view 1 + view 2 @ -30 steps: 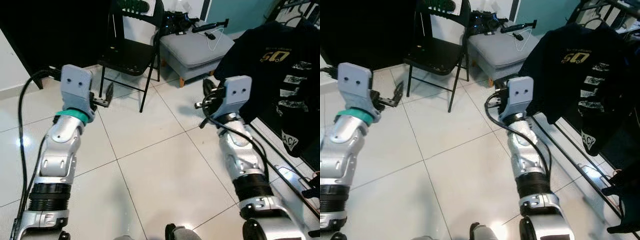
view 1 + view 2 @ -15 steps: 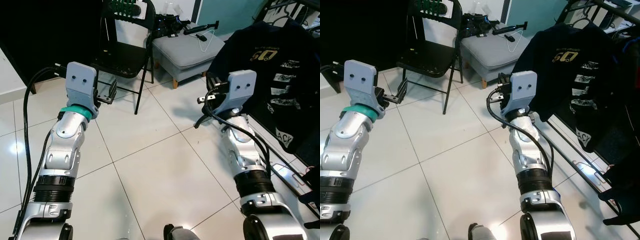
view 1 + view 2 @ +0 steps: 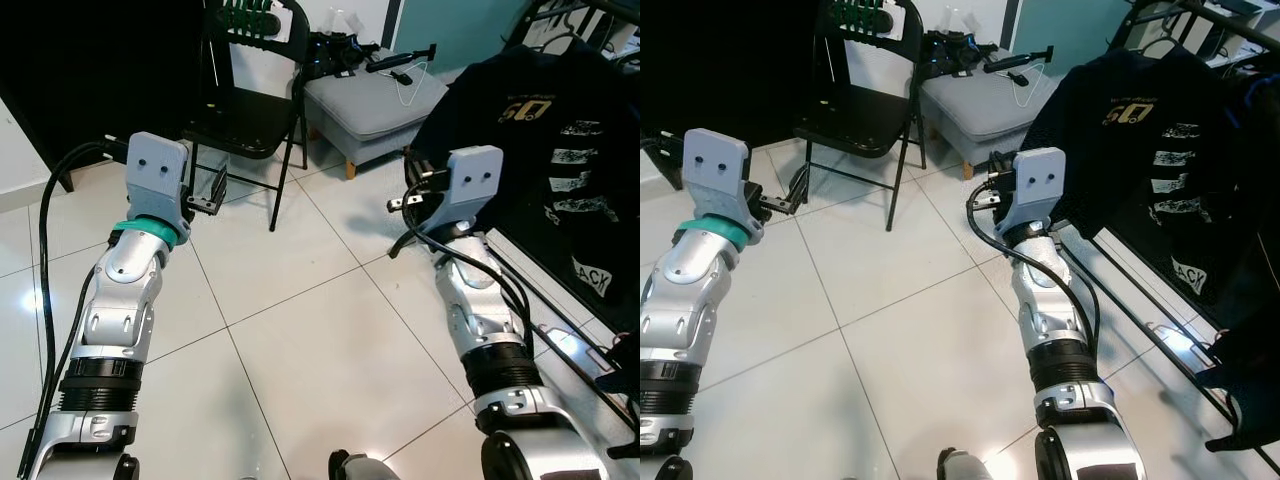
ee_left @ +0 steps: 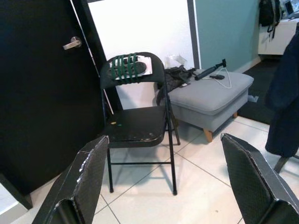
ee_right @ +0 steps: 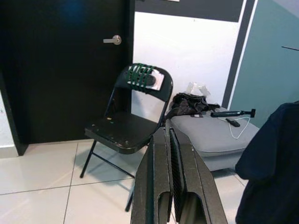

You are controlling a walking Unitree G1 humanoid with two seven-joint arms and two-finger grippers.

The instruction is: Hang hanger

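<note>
A black folding chair (image 3: pixel 250 100) stands ahead on the left, with a green ribbed bundle (image 4: pixel 128 65) and a white card over its backrest; whether that is the hanger I cannot tell. My left gripper (image 3: pixel 215 190) is raised short of the chair, open and holding nothing, its fingers (image 4: pixel 84 177) wide apart. My right gripper (image 5: pixel 168 133) is held up at mid-height, shut, with nothing visible between its fingers. It is just left of a black printed T-shirt (image 3: pixel 560 130) that hangs on a dark rack (image 3: pixel 1200 12) at the right.
A grey padded stool (image 3: pixel 385 95) stands behind the chair, with a black stick, a white cable and dark gear on it. A black door (image 4: pixel 42 93) is to the left. The rack's lower rail (image 3: pixel 1160 335) runs along the white tile floor (image 3: pixel 310 330).
The whole picture has shifted a little, so the camera moved. Both arms stay raised in front with their grippers as before.
</note>
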